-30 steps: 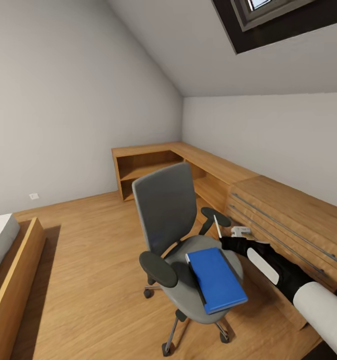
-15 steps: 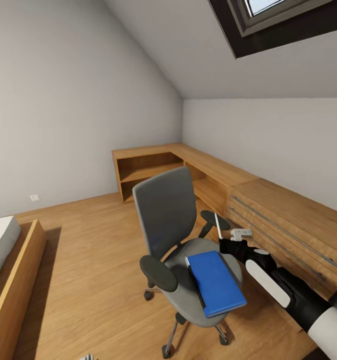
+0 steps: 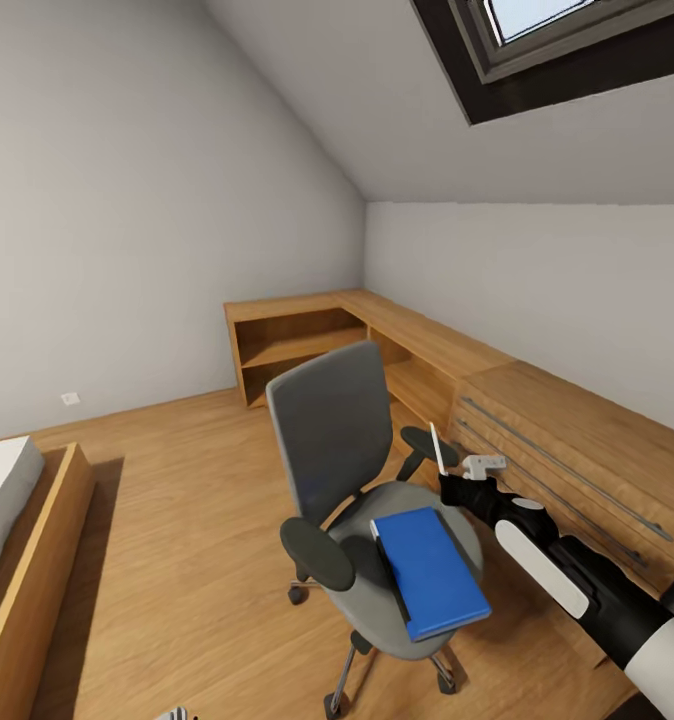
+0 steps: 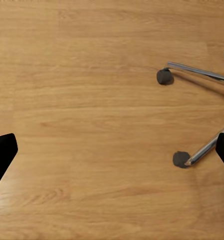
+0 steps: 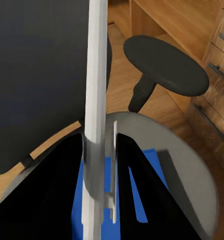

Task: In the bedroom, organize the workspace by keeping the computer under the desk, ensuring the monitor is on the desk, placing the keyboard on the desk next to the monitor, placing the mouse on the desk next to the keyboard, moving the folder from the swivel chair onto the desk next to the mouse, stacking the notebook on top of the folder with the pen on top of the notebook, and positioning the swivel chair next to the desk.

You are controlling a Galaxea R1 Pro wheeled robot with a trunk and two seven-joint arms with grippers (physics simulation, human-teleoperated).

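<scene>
**Right tool pinching pen above swivel chair; folder on seat**

Item 1, swivel chair: grey upholstered, black armrests, chrome star base on castors. Stands on the wooden floor, near the light wooden bench with long bar handles. Two chrome legs and castors appear in the left wrist view.

Item 2, folder: flat, bright blue, black spine edge. Lies on the chair seat, toward its front, one corner overhanging the seat edge. Also visible beneath the pen in the right wrist view.

Item 3, pen: thin, pale, roughly upright. Pinched between the fingers of the right tool, which is held just above the seat's right side, near the right armrest. In the right wrist view the pen rises between two black fingers pressed against it.

Item 4, left tool: fingers spread wide, tips at opposite edges of its wrist view, nothing between them, floor below.

Item 5, surroundings: bed with wooden frame at left; skylight in the sloped ceiling.
</scene>
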